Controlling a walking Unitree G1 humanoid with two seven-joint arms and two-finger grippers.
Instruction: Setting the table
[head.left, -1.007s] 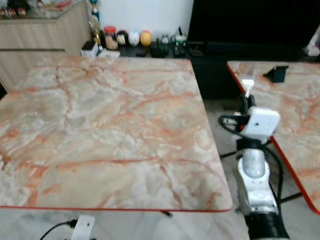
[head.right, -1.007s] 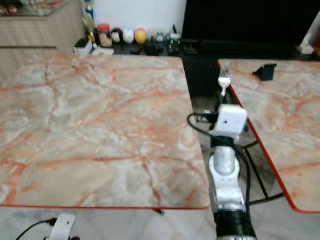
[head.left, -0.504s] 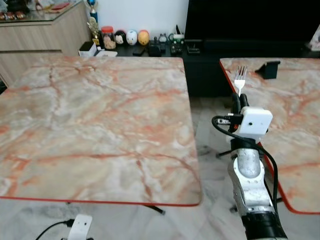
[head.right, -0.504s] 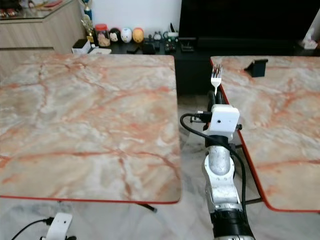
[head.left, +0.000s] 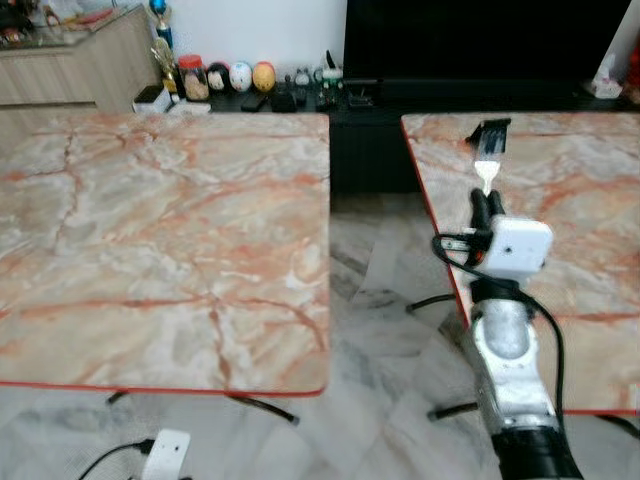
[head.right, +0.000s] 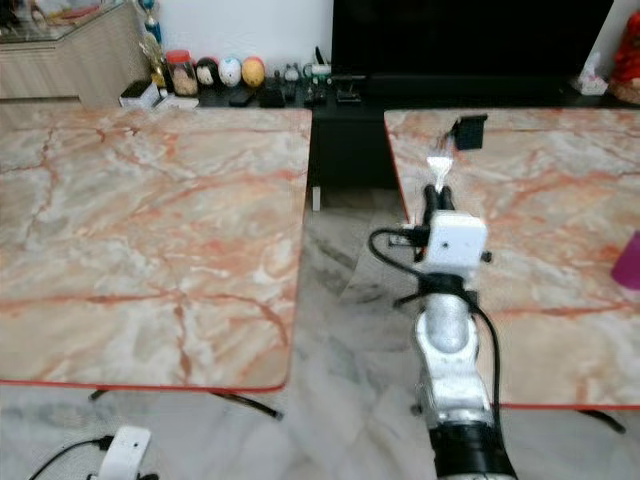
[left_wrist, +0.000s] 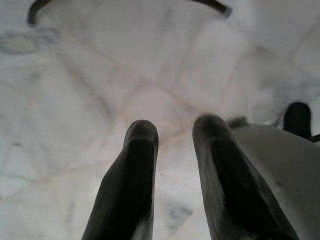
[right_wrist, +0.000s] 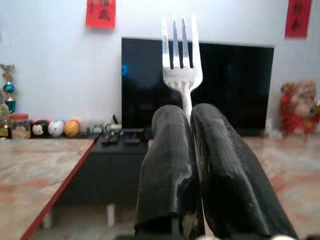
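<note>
Two marble tables (head.left: 160, 220) have slid leftward in view; right gripper (right_wrist: 192, 117) still clamps fork (right_wrist: 179, 55); left gripper (left_wrist: 175, 131) open.

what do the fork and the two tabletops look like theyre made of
The fork, clamped in the right gripper, looks like polished metal, likely steel: silvery, with bright reflections on its tines. Both tabletops, left and right, look like glossy marble or a marble-look slab: cream with orange veins and a thin red edge. Which one cannot be told.
</note>
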